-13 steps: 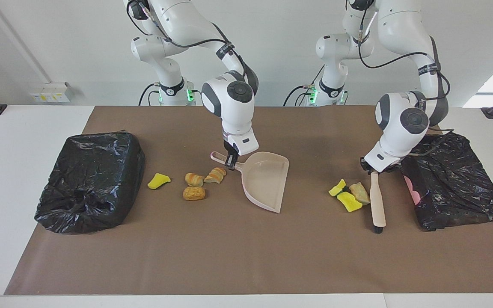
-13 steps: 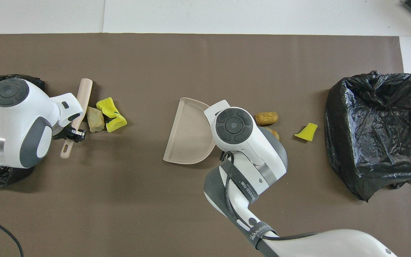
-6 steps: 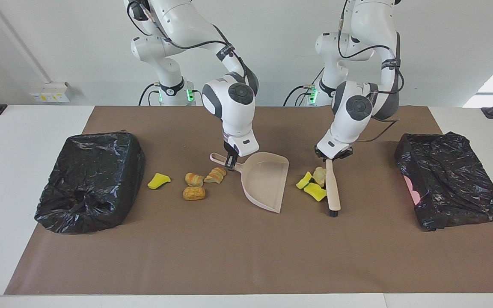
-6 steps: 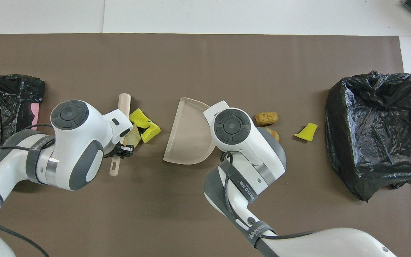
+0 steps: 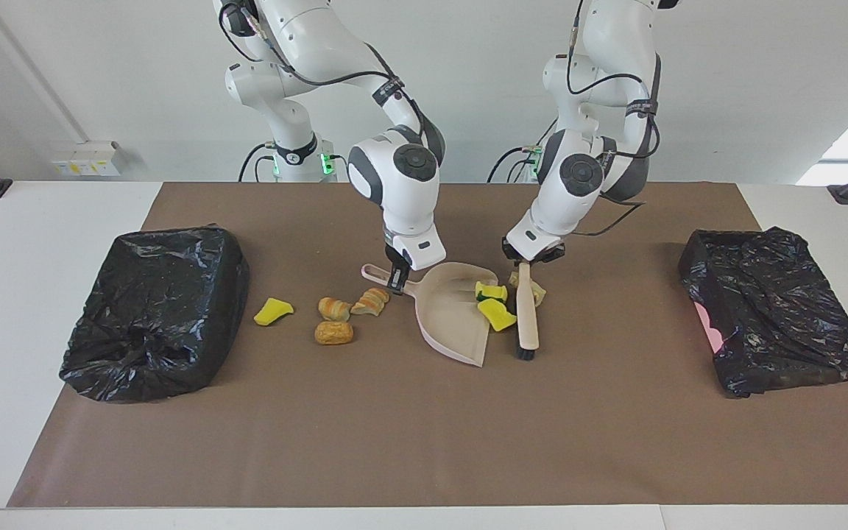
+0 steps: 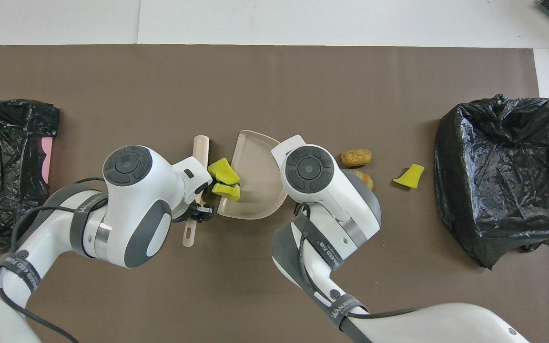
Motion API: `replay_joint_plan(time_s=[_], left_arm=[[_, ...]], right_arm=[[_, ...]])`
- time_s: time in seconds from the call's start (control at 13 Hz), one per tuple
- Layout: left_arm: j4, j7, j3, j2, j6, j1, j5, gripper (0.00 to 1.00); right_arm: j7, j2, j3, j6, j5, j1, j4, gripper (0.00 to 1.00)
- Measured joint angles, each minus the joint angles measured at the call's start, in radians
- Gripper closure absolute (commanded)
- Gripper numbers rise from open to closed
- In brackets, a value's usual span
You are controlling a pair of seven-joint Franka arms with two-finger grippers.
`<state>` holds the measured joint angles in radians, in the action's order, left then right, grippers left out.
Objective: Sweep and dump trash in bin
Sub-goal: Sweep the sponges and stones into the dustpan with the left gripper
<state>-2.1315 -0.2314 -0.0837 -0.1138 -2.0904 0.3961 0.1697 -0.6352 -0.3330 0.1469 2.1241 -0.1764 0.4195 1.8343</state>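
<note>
Our left pincer point(image 5: 525, 263) grips the brush point(image 5: 527, 316), nudging yellow scraps point(image 5: 496, 312) onto the dustpan point(image 5: 453, 316) gripped by our right pincer point(image 5: 395, 280); other scraps point(image 5: 336, 320) wait unswept beside one bin point(image 5: 155, 309), nothing dumped.

Both arms reach down at frame centre in the facing view, wrists bent low; left pincer point(image 5: 524, 263) and right pincer point(image 5: 396, 278) are clamped tight.

Left gripper point(image 5: 521, 269) clamps the beige wooden brush point(image 5: 526, 316), shoving yellow sponge scraps point(image 5: 494, 305) onto the beige plastic dustpan point(image 5: 453, 313), whose handle the right gripper point(image 5: 396, 282) pinches.
</note>
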Motion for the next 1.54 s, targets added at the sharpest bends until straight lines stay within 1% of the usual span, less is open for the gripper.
replay_joint_plan(time_s=[0.23, 0.46, 0.54, 0.62, 0.77, 0.85, 0.92, 1.0, 1.15, 1.23, 1.38, 1.54], left_arm=[[0.015, -0.002, -0.001, 0.0, -0.03, 0.053, 0.075, 1.0], [0.052, -0.074, 0.018, 0.013, -0.01, 0.045, 0.085, 1.0], [0.064, -0.114, 0.024, 0.028, 0.033, 0.019, 0.085, 1.0], [0.074, -0.149, 0.029, 0.049, 0.105, -0.01, 0.083, 1.0], [0.076, -0.241, 0.035, 0.103, 0.29, -0.068, 0.045, 1.0], [0.061, -0.282, 0.036, 0.128, 0.339, -0.081, 0.028, 1.0], [0.023, -0.306, 0.036, 0.155, 0.346, -0.083, 0.021, 1.0], [-0.031, -0.315, 0.032, 0.183, 0.326, -0.083, 0.019, 1.0], [-0.149, -0.317, 0.023, 0.221, 0.195, -0.066, 0.019, 1.0], [-0.183, -0.317, 0.02, 0.223, 0.144, -0.045, 0.019, 1.0], [-0.21, -0.305, 0.014, 0.216, 0.075, -0.001, 0.02, 1.0], [-0.212, -0.265, 0.011, 0.206, -0.008, 0.035, 0.026, 1.0]], right_arm=[[0.0, 0.0, 0.0, 0.0, 0.0, 0.0, 0.0, 1.0], [-0.023, -0.001, 0.0, -0.001, -0.016, 0.0, 0.0, 1.0], [-0.041, -0.002, 0.0, -0.001, -0.027, -0.001, 0.0, 1.0], [-0.054, -0.002, 0.0, -0.001, -0.041, -0.001, 0.0, 1.0], [-0.106, -0.002, 0.0, -0.001, -0.066, -0.002, 0.0, 1.0], [-0.132, -0.002, 0.0, -0.001, -0.07, -0.003, 0.0, 1.0], [-0.156, -0.002, -0.001, -0.001, -0.072, -0.004, 0.0, 1.0], [-0.172, -0.002, -0.001, -0.001, -0.074, -0.004, 0.0, 1.0], [-0.18, -0.003, -0.001, -0.001, -0.076, -0.004, 0.0, 1.0], [-0.18, -0.003, -0.001, -0.001, -0.077, -0.004, 0.0, 1.0], [-0.18, -0.003, -0.001, 0.0, -0.077, -0.004, 0.0, 1.0], [-0.18, -0.003, -0.001, 0.005, -0.077, -0.004, 0.001, 1.0]])
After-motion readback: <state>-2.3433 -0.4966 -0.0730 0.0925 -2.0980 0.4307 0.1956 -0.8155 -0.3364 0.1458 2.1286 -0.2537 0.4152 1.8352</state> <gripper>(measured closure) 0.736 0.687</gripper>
